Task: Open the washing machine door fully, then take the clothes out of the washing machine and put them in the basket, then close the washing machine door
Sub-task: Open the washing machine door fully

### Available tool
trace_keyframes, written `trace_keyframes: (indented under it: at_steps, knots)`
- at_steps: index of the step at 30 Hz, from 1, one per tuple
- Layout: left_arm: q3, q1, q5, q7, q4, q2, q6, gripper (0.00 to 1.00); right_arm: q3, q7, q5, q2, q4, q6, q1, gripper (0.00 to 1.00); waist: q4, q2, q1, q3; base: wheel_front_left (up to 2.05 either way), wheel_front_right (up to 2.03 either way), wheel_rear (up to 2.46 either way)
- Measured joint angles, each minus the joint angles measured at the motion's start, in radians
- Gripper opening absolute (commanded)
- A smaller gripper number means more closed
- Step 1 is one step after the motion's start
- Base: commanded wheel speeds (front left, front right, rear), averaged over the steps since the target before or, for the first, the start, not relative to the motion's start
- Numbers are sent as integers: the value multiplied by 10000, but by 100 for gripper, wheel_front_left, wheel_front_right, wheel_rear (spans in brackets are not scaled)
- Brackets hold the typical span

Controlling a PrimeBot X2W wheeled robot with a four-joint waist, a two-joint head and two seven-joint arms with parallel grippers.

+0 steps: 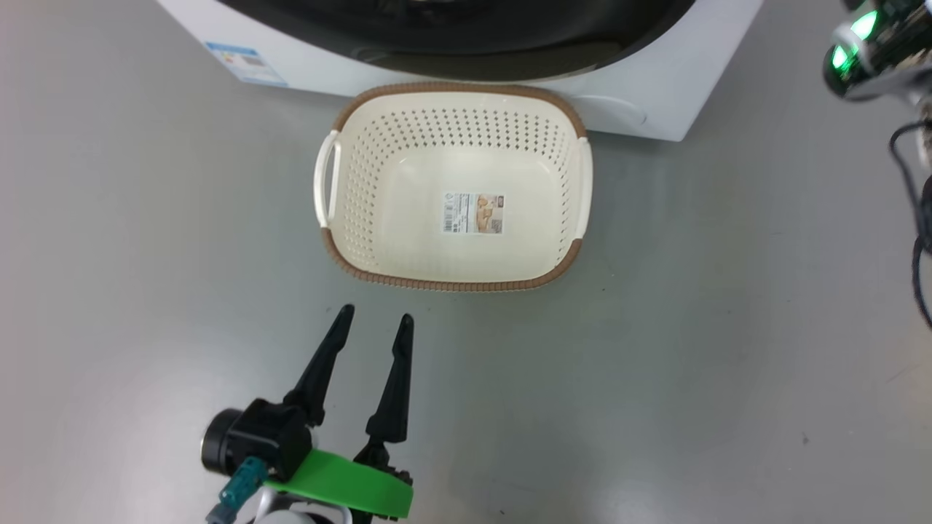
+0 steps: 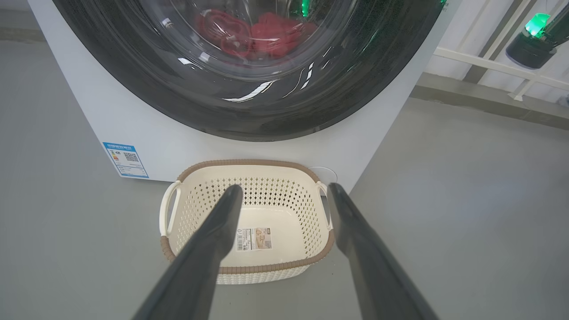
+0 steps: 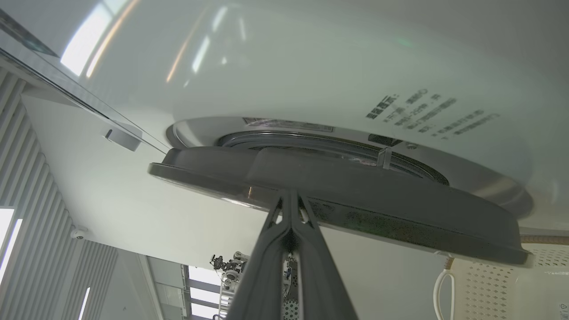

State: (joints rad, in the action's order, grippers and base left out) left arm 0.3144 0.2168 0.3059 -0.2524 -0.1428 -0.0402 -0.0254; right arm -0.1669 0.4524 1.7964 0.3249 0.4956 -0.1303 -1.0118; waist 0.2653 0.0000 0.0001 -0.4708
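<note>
The washing machine (image 1: 655, 94) stands at the top of the head view, and the black rim of its door (image 1: 466, 44) overhangs the basket (image 1: 451, 284), which is empty on the floor in front. Red clothes (image 2: 262, 35) show behind the door (image 2: 249, 111) glass. My left gripper (image 1: 376, 314) is open and holds nothing, hovering just short of the basket's near rim. My right gripper (image 3: 289, 195) is shut, its fingertips at the edge of the door (image 3: 355, 195). There the door stands a little off the machine's front (image 3: 311, 66).
Grey floor lies around the basket. A blue label (image 1: 244, 62) is on the machine's lower left front. My right arm's wrist, with green lights (image 1: 866, 51), hangs at the upper right above a black cable (image 1: 921, 240). A white rail (image 2: 489, 66) runs along the wall beside the machine.
</note>
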Motion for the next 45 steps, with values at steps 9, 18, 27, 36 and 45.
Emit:
trace_keyframes:
  at_steps: [9, 18, 27, 36, 45]
  knots:
    - [422, 356, 226, 0, 40, 12, -98, 100, 278, 836, 209, 48, 1189, 0, -1466, 0, 387, 0, 0, -492, 0, 0, 0]
    - [725, 710, 479, -2, 94, 19, -199, 100, -65, 1258, -408, 69, 2077, 0, -2366, 0, 767, 0, -1, -877, 0, 0, 0]
    - [769, 752, 652, -2, 107, 23, -284, 100, -157, 1634, -725, 36, 2196, 6, -2406, 0, 855, 0, 0, -797, 0, 0, 0]
    - [715, 749, 617, -2, 52, 23, -282, 100, -368, 1962, -1030, -211, 1887, 35, -1697, 0, 722, 0, -1, -357, 0, 0, 0]
    - [525, 711, 353, -2, -58, 23, -259, 100, -495, 2259, -1267, -644, 1423, 35, -706, 0, 526, 0, -1, 111, 0, 0, 0]
